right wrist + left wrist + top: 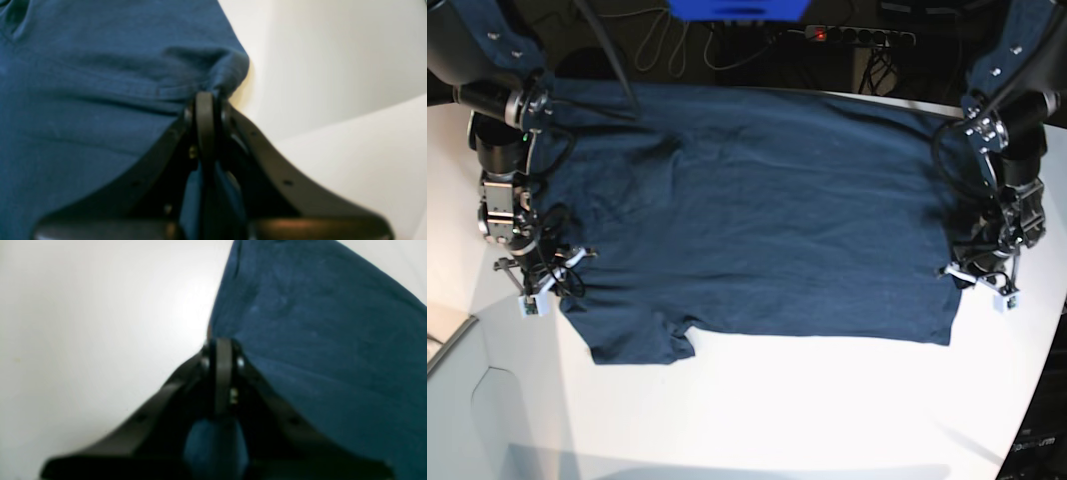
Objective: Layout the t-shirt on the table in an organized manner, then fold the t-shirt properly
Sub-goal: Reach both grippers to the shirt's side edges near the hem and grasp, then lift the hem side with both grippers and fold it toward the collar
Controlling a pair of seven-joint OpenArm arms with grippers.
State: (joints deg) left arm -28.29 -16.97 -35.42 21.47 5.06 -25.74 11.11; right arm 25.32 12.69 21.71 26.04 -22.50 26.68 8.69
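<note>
Pinching dark blue cloth, the left tool (222, 343) has its jaws pressed together on an edge of the t-shirt (317, 340), with a fold of the fabric bunched up behind the jaws toward the camera. White counter (83, 323) fills that wrist view on one side of the tool and blue cloth the other. The right tool (205, 96) is likewise clamped on the shirt's edge, just under a small rounded bulge of fabric at a hemmed corner, and more cloth shows between its black arms. Beside it the counter runs pale and bare, with a lighter flat surface beyond whose nature I cannot tell.

Seen from the base view, the t-shirt (757, 210) lies spread wide and mostly flat across the counter (777, 410), reaching from one arm to the other. The left tool (987, 272) sits at the shirt's side edge on that view's right, the right tool (532, 270) at the opposite side edge. A sleeve sticks out at the near corner by the right arm. Soft wrinkles cross the cloth near that arm. Cables and a power strip (857, 36) lie beyond the counter's far edge.
</note>
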